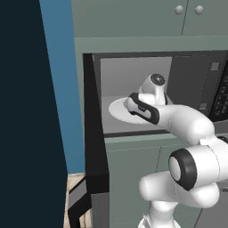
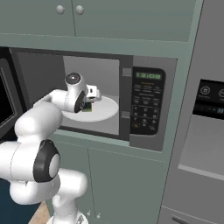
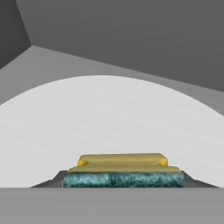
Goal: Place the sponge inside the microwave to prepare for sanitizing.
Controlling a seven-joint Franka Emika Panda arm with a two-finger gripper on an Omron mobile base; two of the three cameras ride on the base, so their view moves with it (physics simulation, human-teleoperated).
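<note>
Microwave plate: yellow sponge (teal-green face).

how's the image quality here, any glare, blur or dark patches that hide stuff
Left base view: flat, glare-free render; the open microwave door is a near-black slab on the left. Right base view: even light, keypad digits too small to read, the sponge a dim speck by the gripper. Hand view: sharp, sponge low in frame, plate evenly bright, soft shading.
</note>
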